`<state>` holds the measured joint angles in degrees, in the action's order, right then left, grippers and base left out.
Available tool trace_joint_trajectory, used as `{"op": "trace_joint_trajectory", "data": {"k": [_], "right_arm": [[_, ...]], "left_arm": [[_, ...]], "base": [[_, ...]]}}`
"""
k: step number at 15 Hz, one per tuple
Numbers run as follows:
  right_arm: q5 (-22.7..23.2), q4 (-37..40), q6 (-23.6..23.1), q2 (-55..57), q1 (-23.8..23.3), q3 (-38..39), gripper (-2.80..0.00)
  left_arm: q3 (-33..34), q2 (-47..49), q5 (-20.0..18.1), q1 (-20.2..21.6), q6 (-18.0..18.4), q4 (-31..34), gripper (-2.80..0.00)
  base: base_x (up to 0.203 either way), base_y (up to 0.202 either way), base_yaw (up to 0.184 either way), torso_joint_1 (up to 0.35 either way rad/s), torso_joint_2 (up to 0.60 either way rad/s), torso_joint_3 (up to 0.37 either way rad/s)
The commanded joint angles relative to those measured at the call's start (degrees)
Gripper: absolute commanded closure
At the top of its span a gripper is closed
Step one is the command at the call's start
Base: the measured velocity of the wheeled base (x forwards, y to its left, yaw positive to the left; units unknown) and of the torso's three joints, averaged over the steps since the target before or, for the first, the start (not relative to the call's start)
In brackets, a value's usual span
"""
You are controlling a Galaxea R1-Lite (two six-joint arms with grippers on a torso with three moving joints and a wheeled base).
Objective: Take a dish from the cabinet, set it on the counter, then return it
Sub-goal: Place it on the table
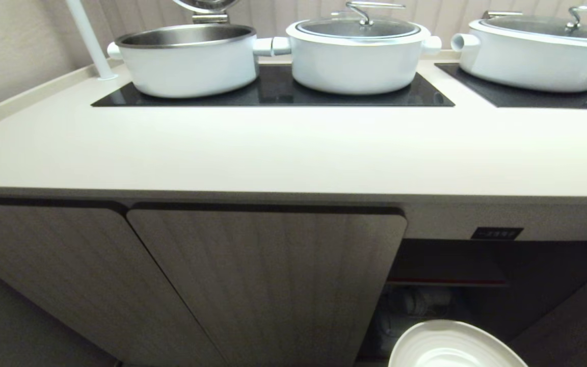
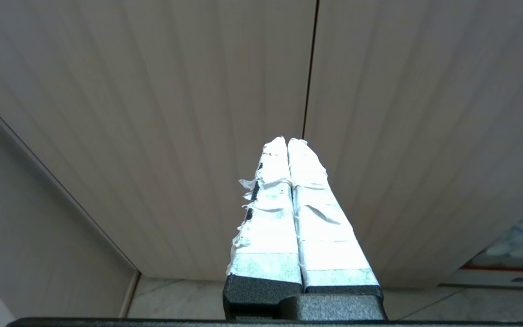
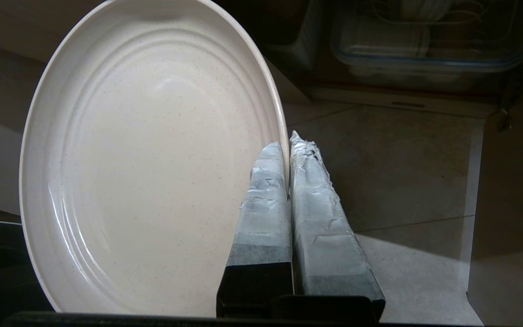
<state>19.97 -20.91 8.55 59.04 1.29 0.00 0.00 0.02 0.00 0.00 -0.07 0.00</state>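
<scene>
We find the right gripper (image 3: 288, 143) pinching the rim of the round off-white speckled dish (image 3: 152, 159), held before the open beige ribbed cabinet (image 1: 446, 265), below the cream counter (image 1: 283, 153). Left gripper (image 2: 287, 141): fingers pressed together, empty.

A kitchen: white pots (image 1: 357, 56) on a cooktop (image 1: 273, 92) set in the counter (image 1: 273, 153).

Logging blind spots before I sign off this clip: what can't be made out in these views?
- Round off-white dish: head view's bottom edge cuts off its near half and the right tool holding it.
- Dark open cabinet: contents lost in shadow; the right wrist view shows only a dim clear container.
- Small black label: characters too small to read.
- Right white pot: cropped by the frame's right edge.
</scene>
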Motion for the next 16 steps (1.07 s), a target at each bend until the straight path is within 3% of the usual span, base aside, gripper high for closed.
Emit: {"op": "trace_joint_trajectory", "data": {"k": [1,16], "right_arm": [[0.52,-0.18,0.07,0.11,0.03,0.0,0.0],[1.21,-0.62,-0.02,0.46,-0.06,0.0,0.0]], "left_arm": [[0.0,-0.02,0.0,0.0,-0.01,0.0,0.0],[0.0,-0.02,0.0,0.0,-0.01,0.0,0.0]], "base": [[0.0,0.0,0.0,0.221,-0.5,-0.277],[0.0,0.0,0.0,0.255,-0.55,-0.297]]}}
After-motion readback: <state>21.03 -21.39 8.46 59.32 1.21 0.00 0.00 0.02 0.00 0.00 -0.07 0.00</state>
